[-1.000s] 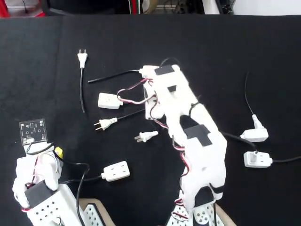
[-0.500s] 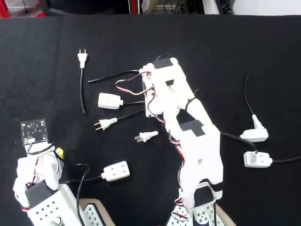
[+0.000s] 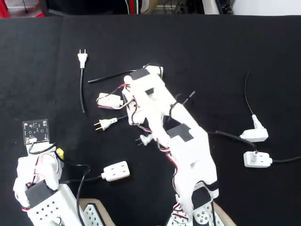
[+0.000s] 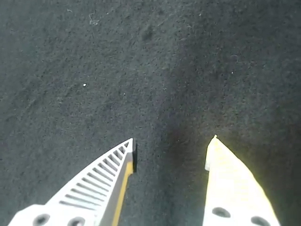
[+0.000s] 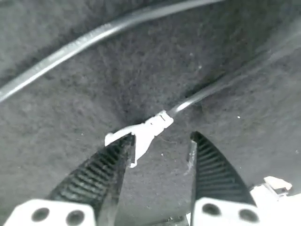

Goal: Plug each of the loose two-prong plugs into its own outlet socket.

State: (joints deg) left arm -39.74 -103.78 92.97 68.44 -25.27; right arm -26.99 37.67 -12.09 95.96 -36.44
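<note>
White right arm (image 3: 188, 146) now sits further left over the table (image 3: 244, 47) than one second ago. Right gripper (image 5: 161, 137) stands open, with a loose plug (image 5: 149, 127) lying ungripped just beside one fingertip. A grasp appears imminent. Left gripper (image 4: 172, 139) is open, idle over bare table.

Your right arm (image 3: 157, 106) swings left across the table. Its far end now slides over the edge of the white socket (image 3: 107, 100), and the arm covers part of the small loose plug (image 3: 144, 139).
</note>
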